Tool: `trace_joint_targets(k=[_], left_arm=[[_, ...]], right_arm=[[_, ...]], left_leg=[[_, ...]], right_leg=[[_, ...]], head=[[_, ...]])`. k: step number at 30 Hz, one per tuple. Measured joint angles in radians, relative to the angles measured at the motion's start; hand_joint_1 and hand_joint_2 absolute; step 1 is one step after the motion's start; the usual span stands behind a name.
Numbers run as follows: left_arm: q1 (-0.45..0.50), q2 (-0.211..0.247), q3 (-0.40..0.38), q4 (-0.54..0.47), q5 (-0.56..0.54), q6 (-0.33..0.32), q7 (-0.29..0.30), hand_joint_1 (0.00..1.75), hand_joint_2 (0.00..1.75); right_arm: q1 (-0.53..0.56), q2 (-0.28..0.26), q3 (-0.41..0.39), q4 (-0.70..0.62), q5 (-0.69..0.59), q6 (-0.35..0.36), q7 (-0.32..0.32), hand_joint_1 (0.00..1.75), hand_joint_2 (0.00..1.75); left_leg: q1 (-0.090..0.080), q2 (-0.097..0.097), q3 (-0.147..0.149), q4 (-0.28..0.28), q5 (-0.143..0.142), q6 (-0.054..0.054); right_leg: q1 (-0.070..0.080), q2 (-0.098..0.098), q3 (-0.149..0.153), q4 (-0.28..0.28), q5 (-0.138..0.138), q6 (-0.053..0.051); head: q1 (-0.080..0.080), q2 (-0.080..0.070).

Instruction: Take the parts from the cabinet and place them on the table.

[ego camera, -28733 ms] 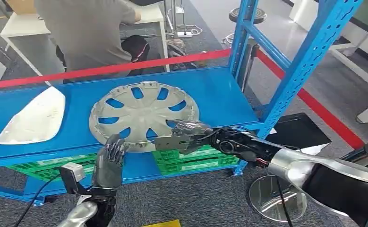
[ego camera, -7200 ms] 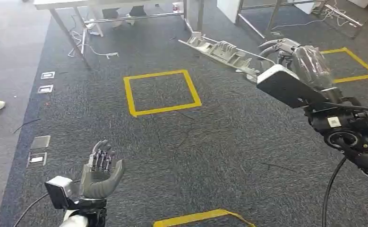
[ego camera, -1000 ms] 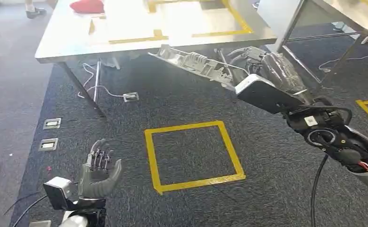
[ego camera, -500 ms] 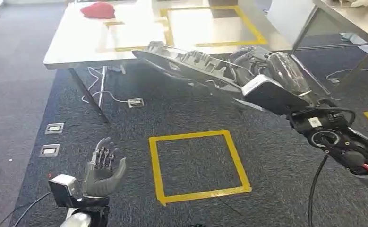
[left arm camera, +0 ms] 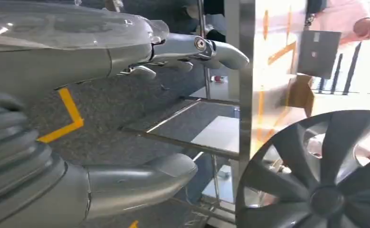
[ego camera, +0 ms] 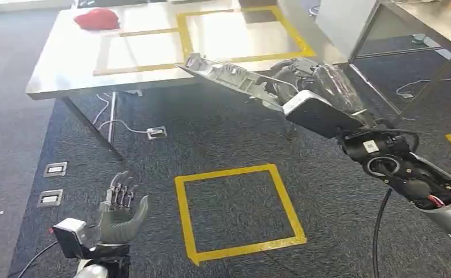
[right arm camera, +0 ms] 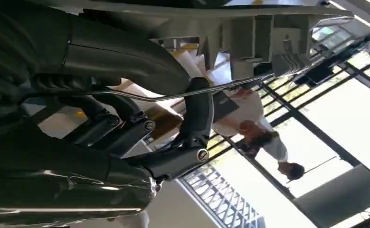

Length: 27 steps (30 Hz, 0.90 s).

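Note:
My right hand (ego camera: 322, 91) grips a silver wheel cover (ego camera: 228, 76) by its rim and holds it tilted, seen edge-on, with its far edge over the front edge of the steel table (ego camera: 66, 63). In the right wrist view the dark fingers (right arm camera: 199, 114) curl round the ribbed rim of the wheel cover (right arm camera: 268, 35). My left hand (ego camera: 121, 209) is at the lower left, palm up, fingers apart and holding nothing. The left wrist view shows that left hand (left arm camera: 78, 61) spread, with the spoked face of the wheel cover (left arm camera: 325, 180) beyond it.
A red object (ego camera: 97, 18) lies at the table's far left, beside a yellow taped rectangle (ego camera: 182, 29). Another steel table (ego camera: 420, 23) stands at the right. The grey carpet bears a yellow taped square (ego camera: 237, 211), floor sockets (ego camera: 55, 169) and cables. A person (right arm camera: 263, 137) stands in the background.
The whole picture has shifted, so the camera has moved; the table now shows more of its top. My right hand still holds the wheel cover, and my left hand stays spread.

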Motion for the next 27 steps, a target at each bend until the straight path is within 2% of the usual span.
trace_joint_targets(k=[1,2,3,4,5,6,7,8,9,10,11,12,13,14,15,16,17,18,19,21,22,23,24,26,27], left_arm=[[0.000,0.000,0.000,0.000,0.001,-0.001,0.000,0.00,1.75],[0.000,0.002,0.000,0.000,0.002,-0.001,-0.001,0.00,1.75],[-0.001,0.003,0.000,0.001,0.004,-0.001,-0.001,0.00,1.75],[-0.002,0.003,0.000,0.001,0.003,-0.001,-0.002,0.00,1.75],[-0.002,0.004,0.000,0.001,0.004,0.000,-0.002,0.00,1.75],[-0.003,0.003,0.000,0.001,0.004,0.002,-0.002,0.00,1.75],[-0.003,0.003,0.000,0.000,0.003,0.002,-0.003,0.00,1.75],[-0.003,0.003,0.000,0.000,0.003,0.003,-0.003,0.00,1.75],[-0.003,0.003,0.000,0.000,0.003,0.004,-0.002,0.00,1.75],[-0.003,0.003,0.000,0.000,0.002,0.004,-0.002,0.00,1.75],[-0.001,0.003,0.000,0.000,0.003,0.004,-0.002,0.00,1.75],[0.001,0.003,0.000,0.000,0.002,0.004,-0.002,0.00,1.75],[0.002,0.003,0.000,0.000,0.002,0.004,-0.001,0.00,1.75],[0.003,0.003,0.000,0.000,0.001,0.004,0.000,0.00,1.75],[0.002,0.003,0.000,0.000,0.000,0.004,0.000,0.00,1.75],[0.002,0.003,0.000,0.000,-0.001,0.004,0.000,0.00,1.75],[0.003,0.003,0.000,0.000,-0.001,0.004,0.000,0.00,1.75],[0.005,0.003,0.000,0.000,-0.002,0.004,0.003,0.00,1.75],[0.003,0.003,0.000,0.000,-0.002,0.004,0.004,0.00,1.75],[0.002,0.002,0.000,-0.001,-0.003,0.003,0.003,0.00,1.75],[0.000,0.003,0.000,-0.001,-0.004,0.003,0.004,0.00,1.75],[-0.002,0.003,0.000,-0.002,-0.006,0.000,0.003,0.00,1.75],[-0.003,0.003,0.000,-0.001,-0.007,-0.001,0.005,0.00,1.75],[0.000,0.003,0.000,-0.001,-0.008,-0.007,0.008,0.00,1.75],[0.000,0.003,0.000,-0.001,-0.008,-0.010,0.009,0.00,1.75]], right_arm=[[-0.001,0.001,0.000,0.000,0.000,0.000,-0.003,1.75,1.75],[-0.003,0.002,0.001,0.005,0.000,0.001,-0.006,1.75,1.75],[-0.007,0.006,0.004,0.008,-0.002,0.001,-0.008,1.75,1.75],[-0.010,0.008,0.005,0.010,-0.004,0.002,-0.010,1.75,1.75],[-0.009,0.008,0.004,0.011,-0.006,0.003,-0.012,1.75,1.75],[-0.012,0.008,0.003,0.011,-0.008,0.003,-0.014,1.75,1.75],[-0.012,0.008,0.003,0.014,-0.008,0.003,-0.014,1.75,1.75],[-0.015,0.008,0.004,0.014,-0.011,0.003,-0.015,1.75,1.75],[-0.018,0.008,0.004,0.015,-0.011,0.003,-0.016,1.75,1.75],[-0.019,0.008,0.004,0.016,-0.011,0.003,-0.016,1.75,1.75],[-0.018,0.008,0.005,0.017,-0.011,0.003,-0.016,1.75,1.75],[-0.018,0.008,0.006,0.018,-0.011,0.003,-0.016,1.75,1.75],[-0.018,0.008,0.007,0.019,-0.015,0.003,-0.015,1.75,1.75],[-0.018,0.008,0.008,0.019,-0.018,0.003,-0.014,1.75,1.75],[-0.018,0.008,0.008,0.019,-0.018,0.003,-0.013,1.75,1.75],[-0.018,0.008,0.008,0.019,-0.018,0.003,-0.012,1.75,1.75],[-0.019,0.008,0.009,0.021,-0.018,0.003,-0.012,1.75,1.75],[-0.021,0.008,0.009,0.023,-0.019,0.003,-0.011,1.75,1.75],[-0.018,0.009,0.008,0.022,-0.019,0.004,-0.010,1.75,1.75],[-0.023,0.009,0.007,0.023,-0.020,0.005,-0.006,1.75,1.75],[-0.023,0.009,0.008,0.021,-0.021,0.004,-0.003,1.75,1.75],[-0.023,0.009,0.008,0.021,-0.021,0.003,0.001,1.75,1.75],[-0.024,0.009,0.008,0.021,-0.021,0.003,0.004,1.75,1.75],[-0.023,0.009,0.008,0.021,-0.021,0.002,0.008,1.75,1.75],[-0.023,0.009,0.008,0.021,-0.021,0.001,0.011,1.75,1.75]], left_leg=[[-0.006,0.000,0.027,-0.089,0.076,0.016],[-0.018,-0.005,0.034,-0.145,0.135,0.032],[-0.018,-0.011,0.040,-0.142,0.101,0.031],[-0.020,-0.012,0.045,-0.145,0.107,0.030],[-0.017,-0.013,0.052,-0.159,0.103,0.034],[-0.015,-0.012,0.071,-0.160,0.099,0.041],[-0.011,-0.011,0.089,-0.168,0.101,0.040],[-0.010,-0.011,0.100,-0.167,0.094,0.045],[-0.010,-0.010,0.107,-0.167,0.088,0.048],[-0.010,-0.010,0.113,-0.167,0.080,0.047],[-0.009,-0.010,0.121,-0.166,0.071,0.047],[-0.009,-0.011,0.131,-0.165,0.061,0.046],[-0.008,-0.013,0.145,-0.164,0.050,0.044],[-0.007,-0.014,0.160,-0.163,0.038,0.041],[-0.006,-0.015,0.175,-0.159,0.026,0.038],[-0.005,-0.015,0.189,-0.155,0.011,0.034],[-0.009,-0.017,0.195,-0.149,0.000,0.029],[-0.009,-0.019,0.193,-0.145,-0.010,0.024],[-0.009,-0.017,0.191,-0.146,-0.016,0.017],[-0.011,-0.017,0.196,-0.140,-0.015,0.010],[-0.011,-0.013,0.185,-0.110,-0.015,0.007],[-0.010,-0.007,0.144,-0.040,-0.006,-0.002],[-0.006,-0.004,0.089,0.043,-0.019,-0.010],[0.001,0.000,-0.009,0.172,-0.091,-0.020],[0.003,0.001,-0.041,0.200,-0.120,-0.022]], right_leg=[[0.002,0.000,0.013,-0.002,-0.011,0.000],[0.004,0.001,0.019,0.000,-0.020,0.003],[0.004,0.010,0.022,-0.004,-0.028,0.010],[0.002,0.009,0.026,-0.010,-0.036,0.015],[0.004,0.009,0.032,0.011,-0.023,0.020],[0.004,0.010,0.043,0.006,-0.026,0.026],[0.001,0.004,0.033,0.023,-0.041,0.028],[0.001,0.002,0.012,0.076,-0.051,0.032],[0.001,0.002,-0.032,0.154,-0.067,0.036],[0.000,0.002,-0.086,0.240,-0.096,0.040],[0.000,0.002,-0.134,0.303,-0.133,0.044],[-0.002,0.002,-0.165,0.327,-0.157,0.048],[-0.004,0.001,-0.172,0.305,-0.151,0.053],[-0.006,0.001,-0.162,0.249,-0.119,0.053],[-0.007,0.000,-0.144,0.171,-0.062,0.053],[-0.008,-0.003,-0.123,0.078,0.019,0.055],[-0.009,-0.007,-0.123,0.003,0.109,0.052],[-0.004,-0.008,-0.121,-0.001,0.085,0.034],[-0.003,-0.002,-0.106,0.001,0.097,0.023],[-0.004,-0.002,-0.102,0.000,0.090,0.012],[-0.010,0.000,-0.087,-0.005,0.087,0.008],[-0.012,-0.001,-0.079,-0.006,0.082,0.002],[-0.012,-0.001,-0.073,-0.007,0.075,-0.001],[-0.012,-0.001,-0.061,-0.007,0.059,-0.002],[-0.012,0.000,-0.052,-0.007,0.051,-0.002]], head=[[-0.002,0.000],[0.000,0.000],[0.001,0.000],[-0.001,0.000],[0.003,0.000],[0.005,0.000],[0.007,0.000],[0.008,0.000],[0.015,0.000],[0.019,0.000],[0.023,0.000],[0.026,0.000],[0.031,0.000],[0.034,0.000],[0.035,0.000],[0.039,0.000],[0.046,0.000],[0.045,0.000],[0.034,0.000],[0.037,0.000],[0.037,0.000],[0.027,0.000],[0.021,0.000],[0.012,0.000],[0.010,0.000]])
